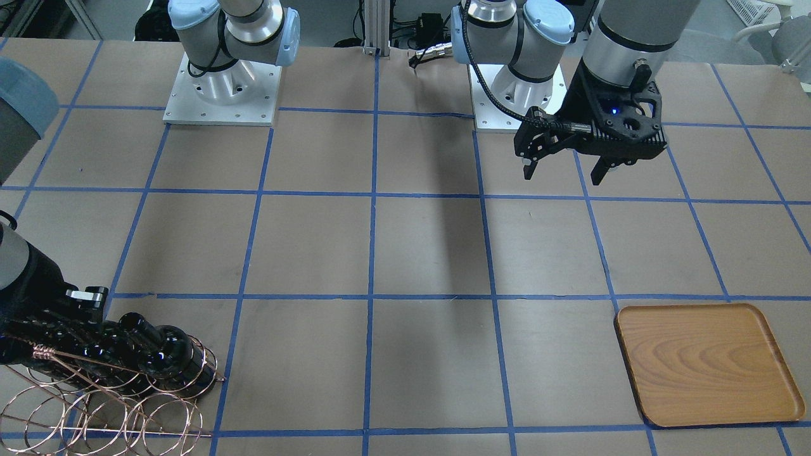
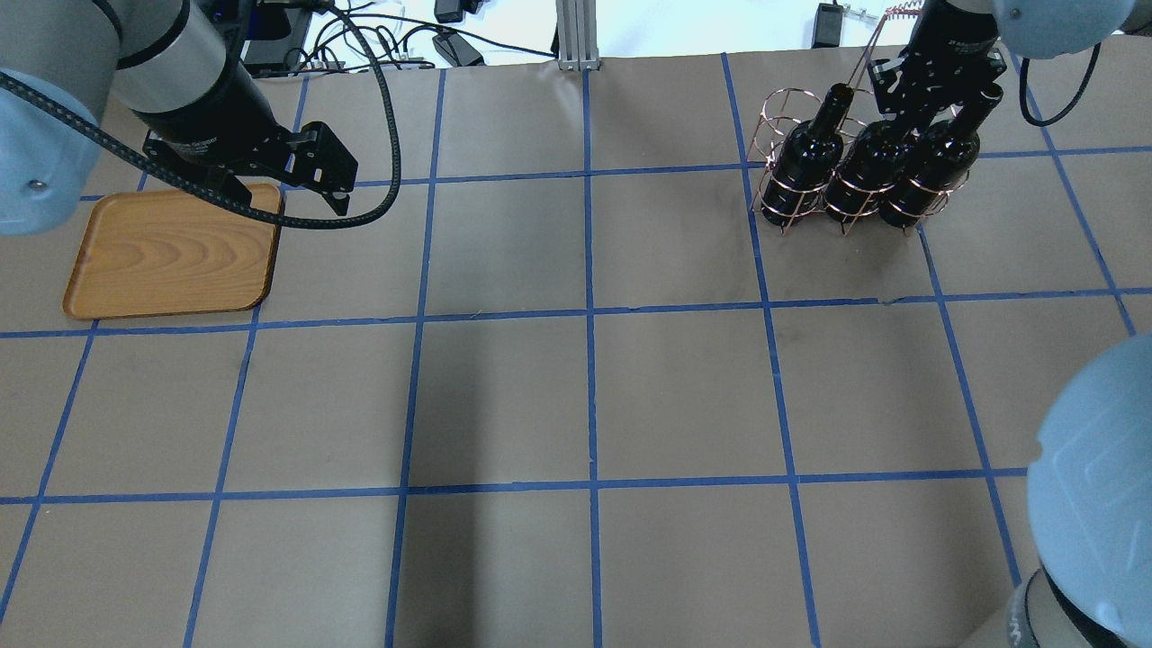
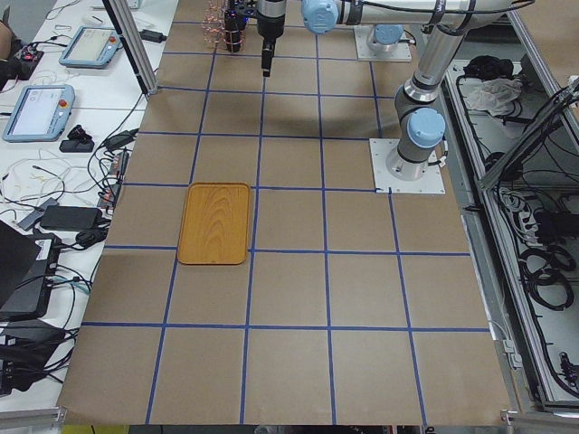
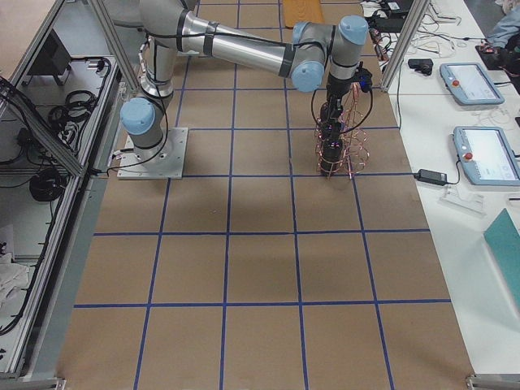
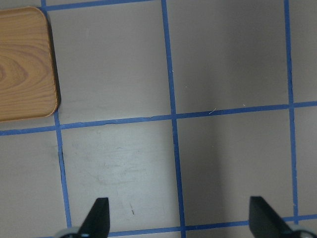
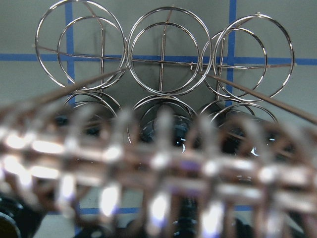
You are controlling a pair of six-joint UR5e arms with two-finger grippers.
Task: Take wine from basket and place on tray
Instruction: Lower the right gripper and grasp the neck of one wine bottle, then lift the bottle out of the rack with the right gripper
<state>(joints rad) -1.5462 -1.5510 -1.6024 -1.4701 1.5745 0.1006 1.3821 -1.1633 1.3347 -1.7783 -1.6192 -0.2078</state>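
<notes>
Three near-black wine bottles (image 2: 846, 171) lie side by side in the copper wire basket (image 2: 776, 135) at the far right of the overhead view. My right gripper (image 2: 936, 85) sits over the necks of the middle and right bottles. Its fingers are hidden, so I cannot tell whether it grips one. In the right wrist view the basket's rings (image 6: 168, 49) fill the frame, with a blurred wire handle (image 6: 158, 163) close in front. The wooden tray (image 2: 171, 256) lies at the far left, nothing on it. My left gripper (image 2: 288, 198) hangs open and empty above bare table beside the tray.
The table is brown paper marked with a blue tape grid (image 2: 589, 315). Both arm bases (image 1: 222, 88) stand at the robot's edge. In the front-facing view the basket (image 1: 108, 405) is near the bottom left corner and the tray (image 1: 706, 361) is at the bottom right.
</notes>
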